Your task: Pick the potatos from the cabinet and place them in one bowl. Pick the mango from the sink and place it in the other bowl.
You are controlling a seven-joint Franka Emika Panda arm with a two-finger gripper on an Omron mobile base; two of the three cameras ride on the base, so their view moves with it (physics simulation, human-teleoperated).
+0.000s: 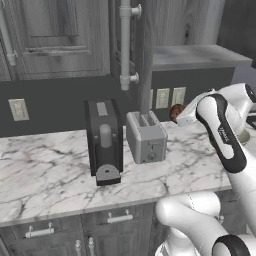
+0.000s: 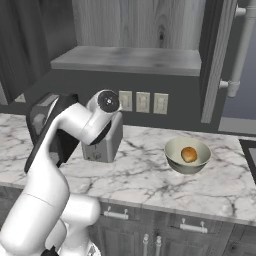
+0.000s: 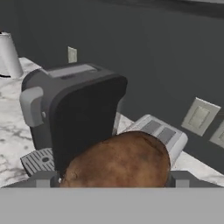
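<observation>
Right base view: dark grey wood-grain cabinet (image 2: 130, 30) at 12 o'clock, marble counter (image 2: 140, 175) below. Pale beige bowl (image 2: 187, 155) at 3 o'clock holds one brown potato (image 2: 189, 154). Hand view: gripper (image 3: 114, 177) clamped on second potato (image 3: 118, 162), 6 o'clock.

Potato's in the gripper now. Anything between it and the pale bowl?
The gripper holds a potato above the counter near the toaster. The pale bowl, already holding one potato, sits to the right across bare marble; nothing visible stands between.
</observation>
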